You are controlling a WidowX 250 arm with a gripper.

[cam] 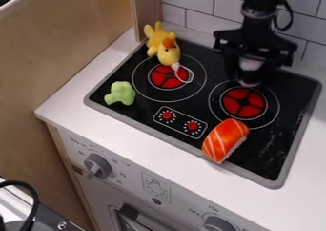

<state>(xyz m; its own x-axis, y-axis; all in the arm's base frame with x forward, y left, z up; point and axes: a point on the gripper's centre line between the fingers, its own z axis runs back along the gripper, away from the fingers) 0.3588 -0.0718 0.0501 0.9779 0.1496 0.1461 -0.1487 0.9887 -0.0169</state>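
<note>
Hanging over the rear of the right-hand burner, the black two-finger pincer [252,74] points down at the black toy hob [276,146], a position that suits access from above. A pale, rounded shape [251,64] shows within the pincer's dark frame; whether that is a held object, and whether the pincer is apart or together, I cannot tell. In front of that burner, the orange, white-striped plush sushi piece [225,140] lies slantwise, reaching the hob's grey rim. The yellow plush bird [166,51] with an orange beak lies across the left burner's rear edge, and the light-green soft broccoli-like piece [120,93] sits near the left rim. Their wide spacing probably leaves room around each on the white countertop's [77,94] inset hob. Printed markings surround the grey oven knobs [98,165]; no label shows on the toys.
</note>
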